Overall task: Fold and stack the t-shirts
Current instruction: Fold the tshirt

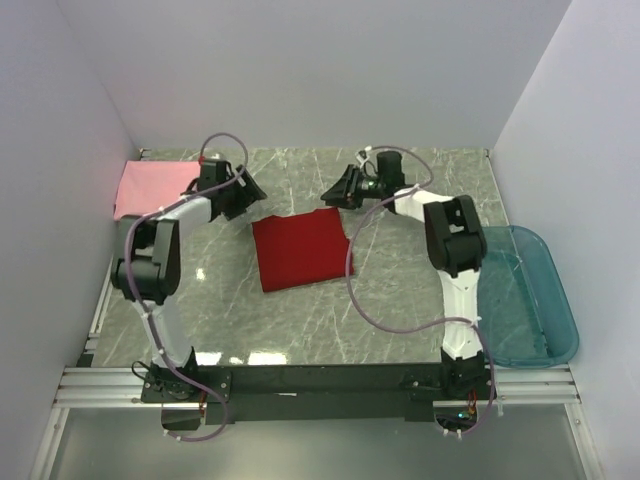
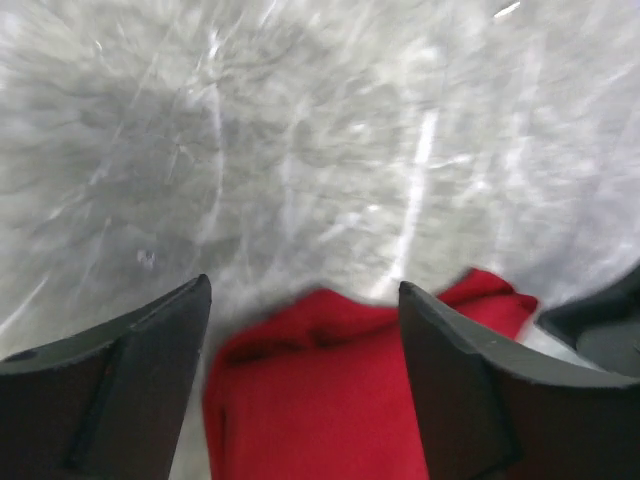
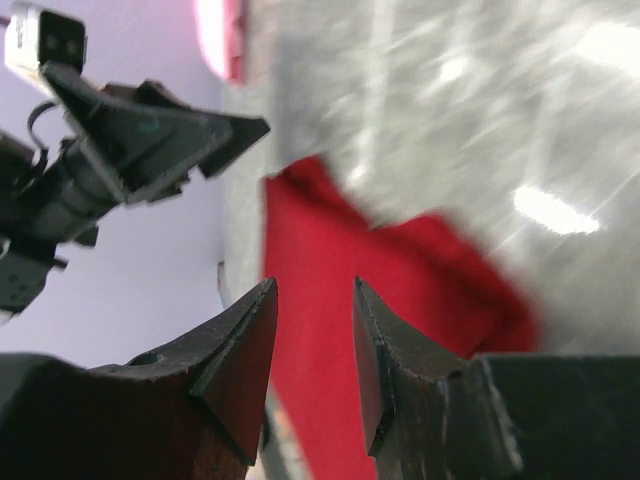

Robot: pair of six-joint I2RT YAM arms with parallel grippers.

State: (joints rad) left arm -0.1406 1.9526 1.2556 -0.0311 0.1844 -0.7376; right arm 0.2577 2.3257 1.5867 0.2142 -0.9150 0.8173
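Note:
The deep red t-shirt (image 1: 300, 250) lies folded into a rectangle on the marble table. It also shows in the left wrist view (image 2: 330, 400) and the right wrist view (image 3: 420, 270). The light pink t-shirt (image 1: 150, 185) lies flat at the far left against the wall, and its edge shows in the right wrist view (image 3: 220, 35). My left gripper (image 1: 258, 192) (image 2: 305, 290) is open and empty, just above the red shirt's far left corner. My right gripper (image 1: 328, 195) (image 3: 312, 285) is open and empty, just above its far right corner.
A translucent teal-blue bin (image 1: 520, 295) stands at the right edge of the table. White walls enclose the table on the left, back and right. In the right wrist view the left gripper (image 3: 150, 130) shows close by.

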